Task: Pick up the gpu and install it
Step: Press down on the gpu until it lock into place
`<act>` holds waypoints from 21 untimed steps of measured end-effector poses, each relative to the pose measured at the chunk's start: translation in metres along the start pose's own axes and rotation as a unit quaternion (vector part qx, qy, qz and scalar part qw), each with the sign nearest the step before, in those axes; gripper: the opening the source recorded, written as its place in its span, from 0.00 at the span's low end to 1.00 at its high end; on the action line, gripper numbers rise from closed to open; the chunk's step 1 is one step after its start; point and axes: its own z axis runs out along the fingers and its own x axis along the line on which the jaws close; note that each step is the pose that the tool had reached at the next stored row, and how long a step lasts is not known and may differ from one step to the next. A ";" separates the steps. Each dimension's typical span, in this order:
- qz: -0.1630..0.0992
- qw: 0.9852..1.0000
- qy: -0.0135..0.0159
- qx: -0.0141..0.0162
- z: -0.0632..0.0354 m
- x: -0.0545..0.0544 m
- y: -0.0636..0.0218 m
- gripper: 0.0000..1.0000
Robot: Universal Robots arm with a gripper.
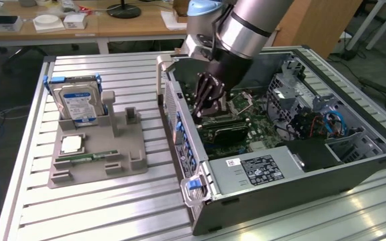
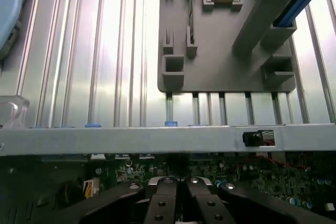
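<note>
The hard drive (image 1: 78,103) standing in the grey holder tray (image 1: 122,160) carries a blue-and-white label, but its print cannot be read. A white sticker (image 1: 232,162) and a dark sticker (image 1: 265,169) sit on the silver power supply box (image 1: 257,173) in the open computer case (image 1: 354,170); their text is also illegible.

In the exterior view the arm (image 1: 247,25) enters from 12 o'clock and slopes down toward 7 o'clock into the case, its silver forearm giving way to a black wrist. The gripper (image 1: 205,111) hangs inside the case near the wall on the exterior view's left, over the motherboard (image 1: 260,131). The jaws are clenched: in the wrist view the two black fingers (image 2: 163,205) meet side by side above the green board.

The gpu (image 1: 225,131) lies low in the case as a dark flat card directly beneath the gripper, at about 6 o'clock from it, against the motherboard. Whether the jaws are touching it cannot be told.

On the tabletop (image 1: 99,211), well apart from the case toward 9 o'clock, the holder tray also bears a square processor chip (image 1: 71,144) and, at 6 o'clock from it, a narrow green memory stick (image 1: 86,158). In the wrist view the tray lies beyond the case's grey side rail (image 2: 157,139).
</note>
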 end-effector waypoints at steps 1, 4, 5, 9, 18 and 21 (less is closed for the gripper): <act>0.000 1.000 0.000 -0.003 0.0000 0.000 -0.0017 0.10; -0.001 1.000 0.000 -0.017 -0.0007 0.000 -0.0052 0.10; -0.001 1.000 0.001 -0.024 -0.0009 0.000 -0.0057 0.10; -0.002 0.999 0.002 -0.043 -0.0027 0.000 -0.0104 0.10; -0.002 0.999 0.002 -0.051 -0.0002 -0.001 -0.0150 0.10; -0.002 0.999 0.002 -0.053 0.0011 -0.001 -0.0160 0.10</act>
